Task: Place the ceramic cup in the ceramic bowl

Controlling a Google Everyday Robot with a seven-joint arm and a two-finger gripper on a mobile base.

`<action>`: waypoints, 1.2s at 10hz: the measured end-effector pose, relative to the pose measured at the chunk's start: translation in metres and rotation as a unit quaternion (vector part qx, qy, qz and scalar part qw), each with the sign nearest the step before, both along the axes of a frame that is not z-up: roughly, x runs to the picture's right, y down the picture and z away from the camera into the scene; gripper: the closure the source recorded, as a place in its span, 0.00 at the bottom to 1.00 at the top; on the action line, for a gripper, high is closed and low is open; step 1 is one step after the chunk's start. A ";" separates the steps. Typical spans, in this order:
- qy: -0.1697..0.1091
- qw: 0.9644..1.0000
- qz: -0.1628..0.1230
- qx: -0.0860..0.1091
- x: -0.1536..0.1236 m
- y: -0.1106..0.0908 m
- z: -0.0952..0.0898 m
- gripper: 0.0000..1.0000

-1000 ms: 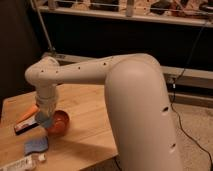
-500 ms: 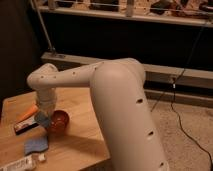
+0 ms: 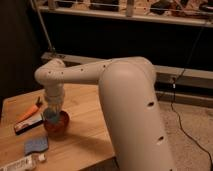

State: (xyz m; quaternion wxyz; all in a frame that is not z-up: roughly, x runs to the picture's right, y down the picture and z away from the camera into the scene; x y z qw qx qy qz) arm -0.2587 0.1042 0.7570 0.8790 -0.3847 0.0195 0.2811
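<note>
Shifted slightly right since the earlier frame, the gripper (image 3: pixel 51 111) hangs from the white arm (image 3: pixel 125 95), clenched around the ceramic cup (image 3: pixel 50 117). The cup sits over the left rim of the ceramic bowl (image 3: pixel 60 127), which rests on a wooden table (image 3: pixel 85 130) near a blue-grey pad (image 3: pixel 36 145).

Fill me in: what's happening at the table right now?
The robot's single arm reaches down over the wooden table, with its end effector at the left side of the ceramic bowl. The end effector is shut on the ceramic cup, which sits at the bowl's rim, partly inside it. The cup is not yet released. A flat blue-grey pad lies on the table in front of the bowl.
</note>
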 end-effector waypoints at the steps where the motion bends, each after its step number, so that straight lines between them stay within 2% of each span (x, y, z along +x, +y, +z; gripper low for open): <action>1: 0.001 1.000 -0.001 -0.008 0.004 0.006 0.000 1.00; 4: -0.005 0.999 -0.005 -0.034 0.001 0.031 0.002 1.00; 7: 0.001 0.999 -0.007 -0.040 0.002 0.042 0.012 1.00; 8: 0.007 0.999 -0.006 -0.044 0.003 0.045 0.017 0.97; 10: 0.017 0.998 0.000 -0.053 0.005 0.052 0.023 0.77; 12: 0.024 0.998 0.007 -0.053 0.004 0.054 0.028 0.56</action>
